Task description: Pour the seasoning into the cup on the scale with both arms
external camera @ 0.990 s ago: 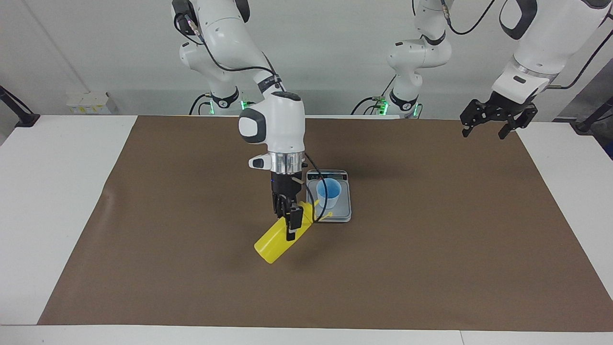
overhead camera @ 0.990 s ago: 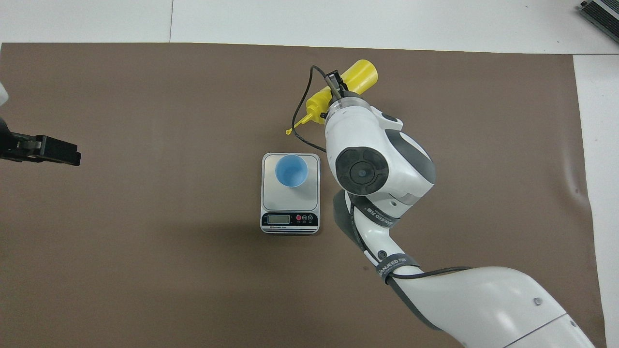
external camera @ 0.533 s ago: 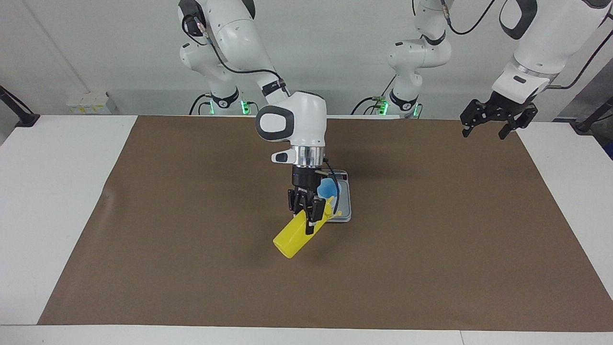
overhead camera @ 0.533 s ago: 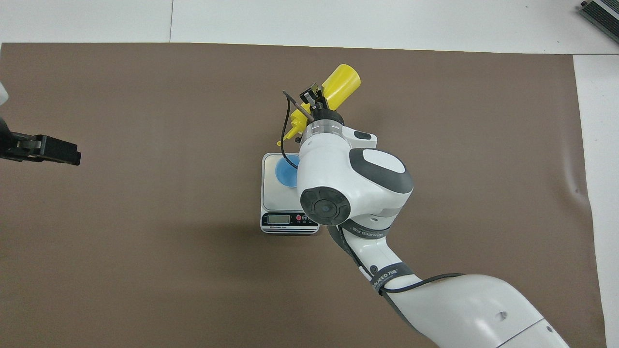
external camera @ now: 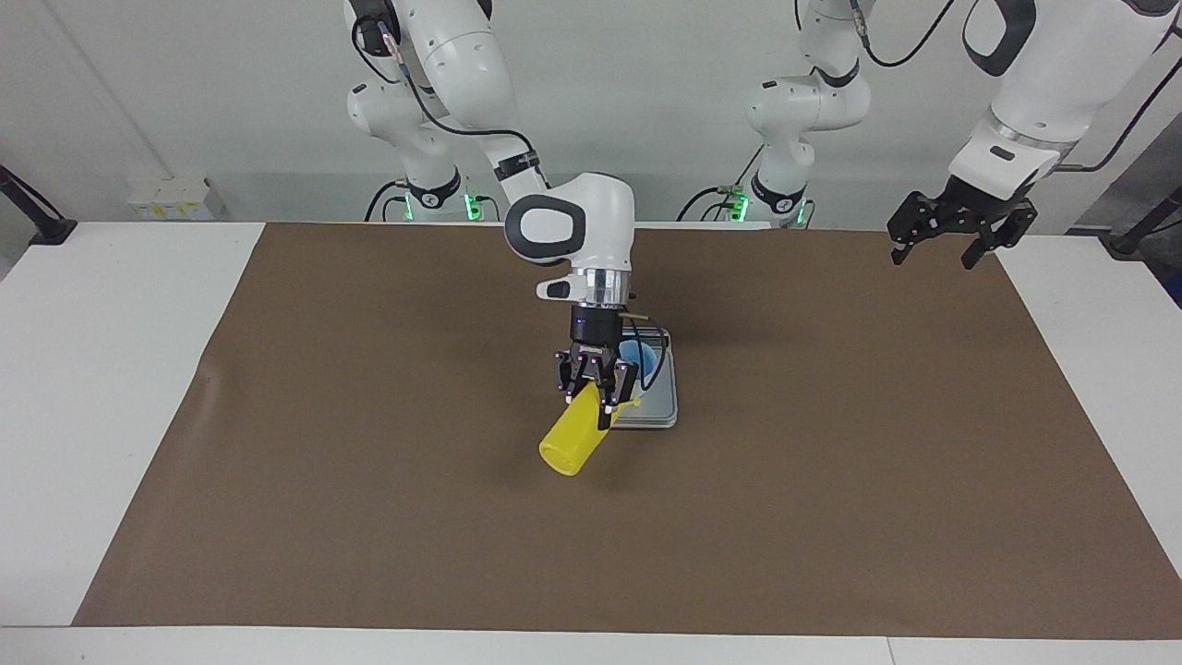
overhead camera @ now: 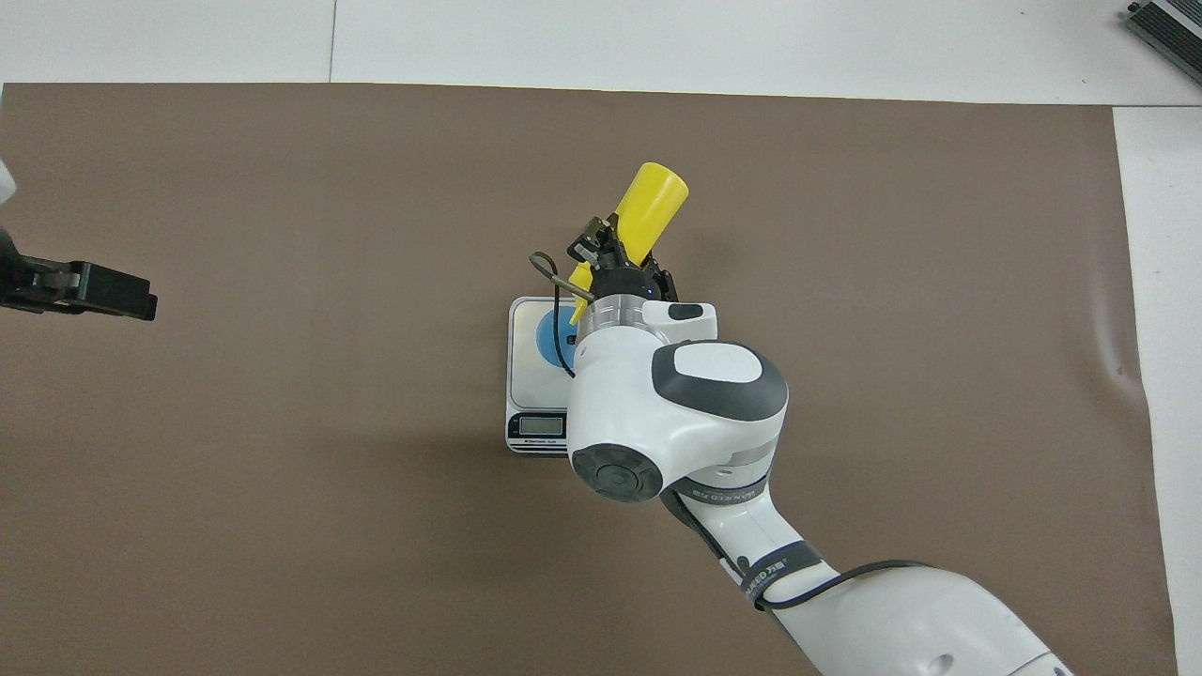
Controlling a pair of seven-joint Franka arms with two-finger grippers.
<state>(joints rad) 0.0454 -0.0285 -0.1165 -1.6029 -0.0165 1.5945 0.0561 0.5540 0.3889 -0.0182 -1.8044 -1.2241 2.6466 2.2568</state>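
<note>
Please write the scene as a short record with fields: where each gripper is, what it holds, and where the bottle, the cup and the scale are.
right gripper: shut on the yellow bottle, over the scale's edge
yellow bottle: in the air, tilted, nozzle end toward the cup
cup: blue, upright on the scale
scale: flat on the brown mat, mid-table
left gripper: open, holds nothing, waits over the mat's side edge at the left arm's end
pouring: none visible

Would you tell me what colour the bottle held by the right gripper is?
The bottle is plain yellow, clearest in the overhead view.
</note>
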